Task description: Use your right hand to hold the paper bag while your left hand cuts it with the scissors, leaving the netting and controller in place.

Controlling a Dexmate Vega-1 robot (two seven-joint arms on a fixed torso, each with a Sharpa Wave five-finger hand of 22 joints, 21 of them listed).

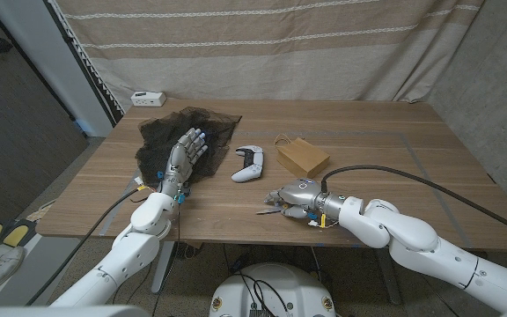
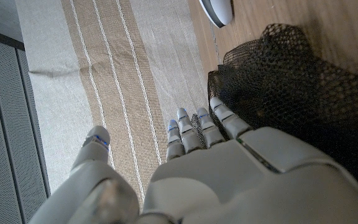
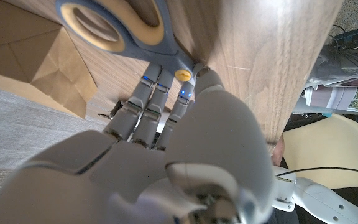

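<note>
Left hand (image 1: 186, 153): raised over the netting (image 1: 172, 139) at the bench's left side, fingers (image 2: 194, 127) apart and holding nothing. Judgement: it is not yet placed to cut, since the scissors are held on the other side.
Netting: dark mesh heap, left rear of the bench (image 1: 385, 132). It sits well apart from the paper bag, so leaving it in place asks nothing further.
Controller (image 1: 249, 164): white, between the netting and the paper bag, touching neither.
Paper bag (image 1: 303, 157): brown, lying flat just right of centre, untouched and uncut.
Scissors (image 3: 120, 28): blue handles with yellow lining, held in the right hand near the front edge, just before the bag.
Right hand (image 1: 294, 200): lowered onto the scissors, fingers (image 3: 148, 99) closed round the blades by the pivot. They are clamped on them. Judgement: the task assigns this tool to the left hand, so a handover is likely required.
</note>
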